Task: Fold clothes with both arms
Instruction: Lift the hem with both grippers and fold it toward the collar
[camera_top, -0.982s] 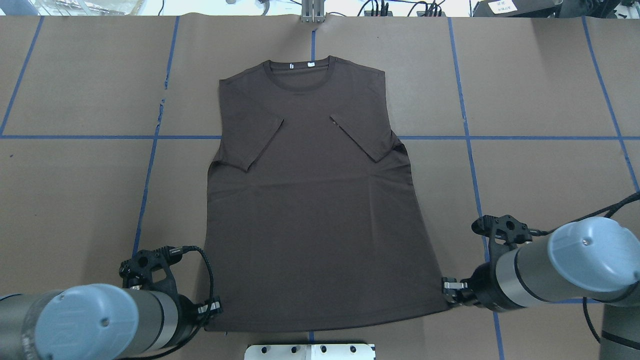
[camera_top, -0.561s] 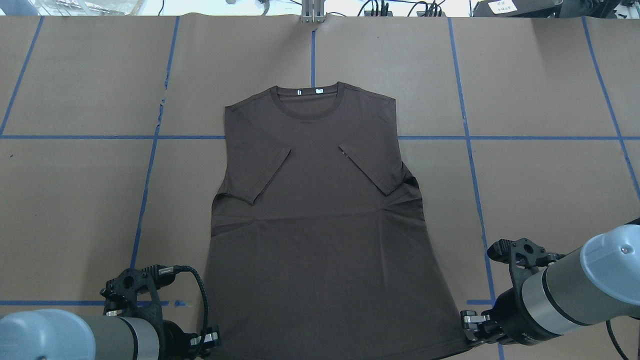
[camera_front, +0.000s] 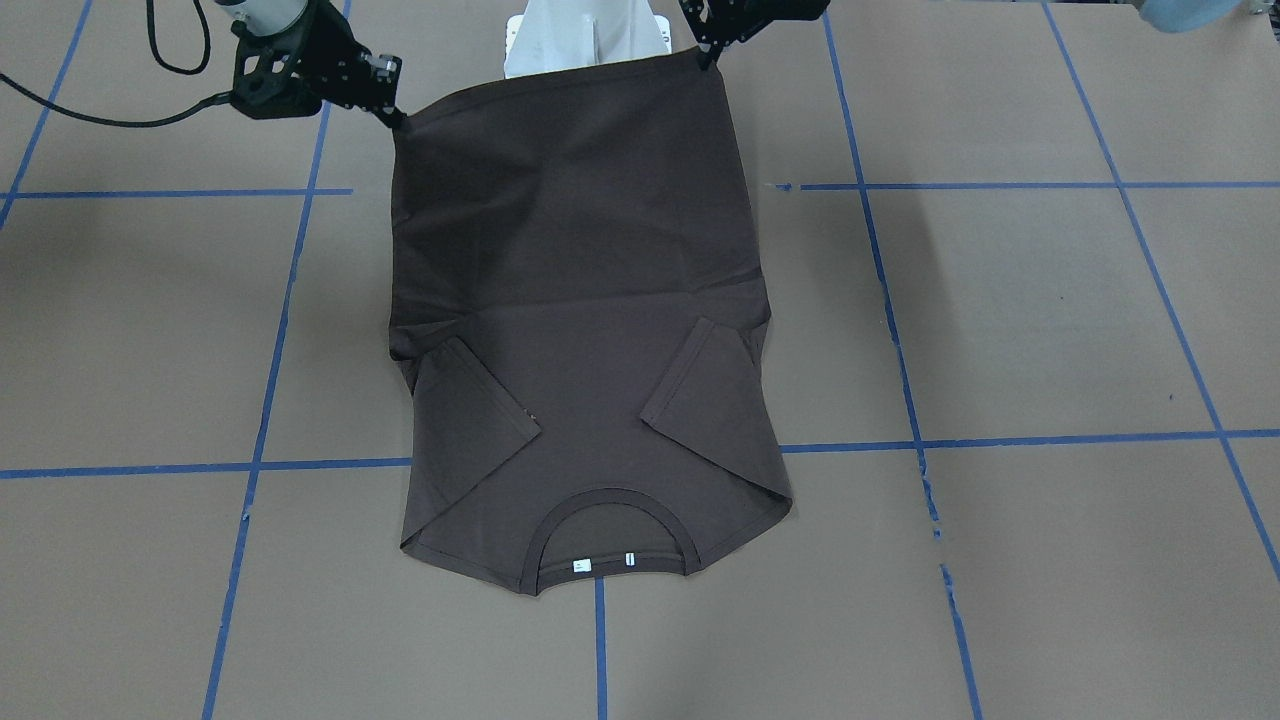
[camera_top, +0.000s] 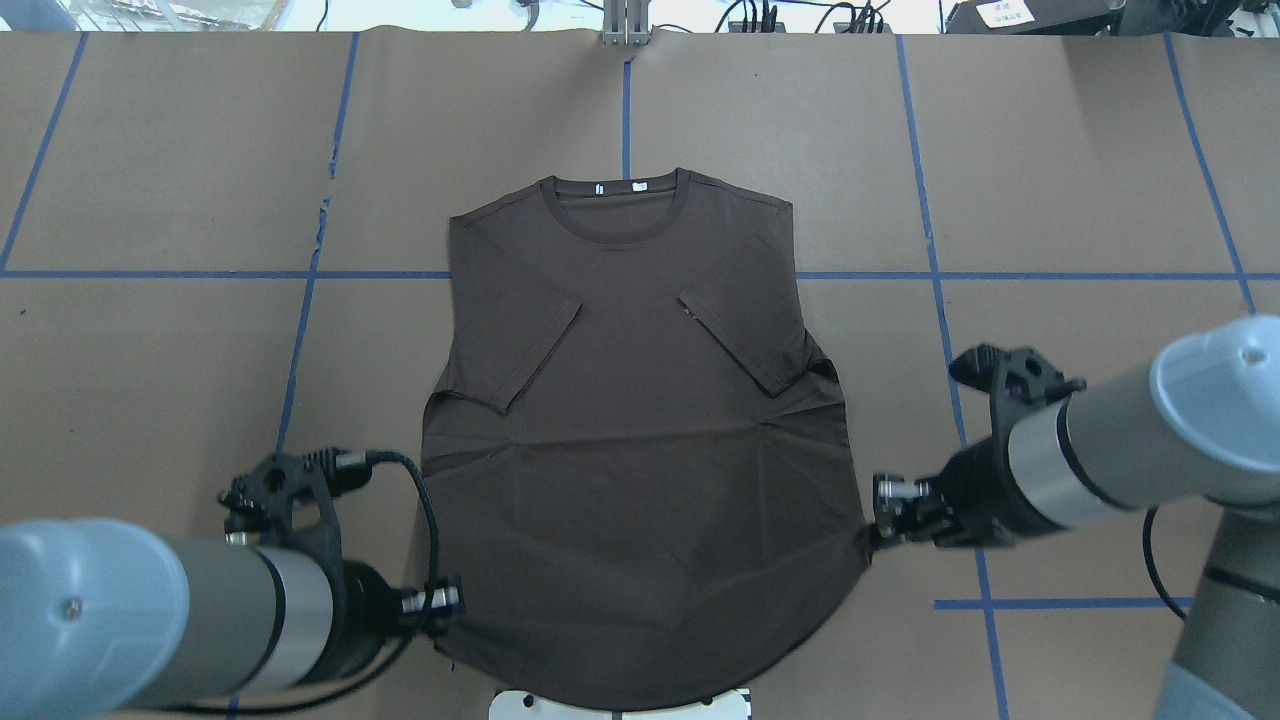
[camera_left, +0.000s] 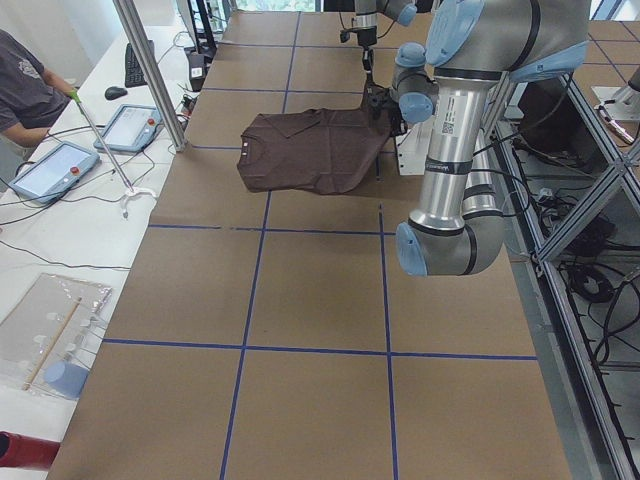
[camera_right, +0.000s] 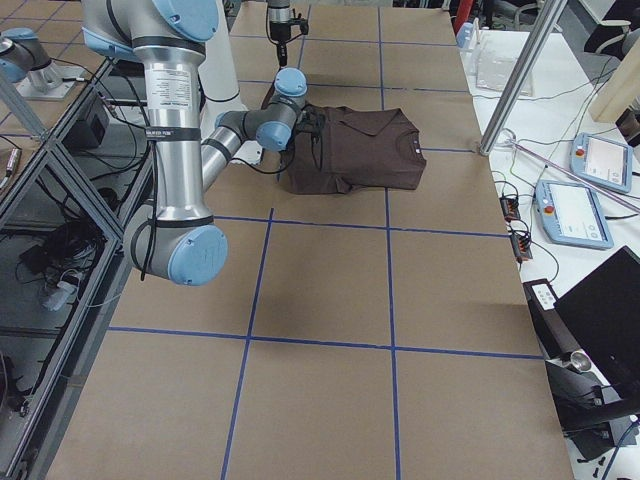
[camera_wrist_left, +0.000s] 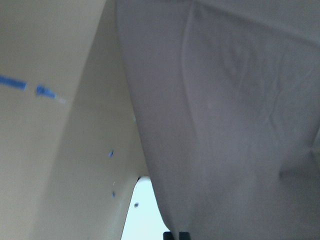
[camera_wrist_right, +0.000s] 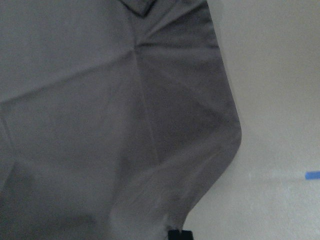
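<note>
Brown papered surface (camera_top: 1050, 150) gridded with blue tape (camera_top: 150, 274).
White pedestal base (camera_front: 570, 40) at one edge; beyond one end, a tablet (camera_left: 50, 170) near a seated person (camera_left: 22, 95).

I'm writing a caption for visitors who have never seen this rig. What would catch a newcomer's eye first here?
A dark brown T-shirt lies in the middle of the brown-paper table, collar away from the robot, both sleeves folded in onto the chest. The left gripper and right gripper each pinch a hem corner at the near edge, holding it up off the table.
</note>
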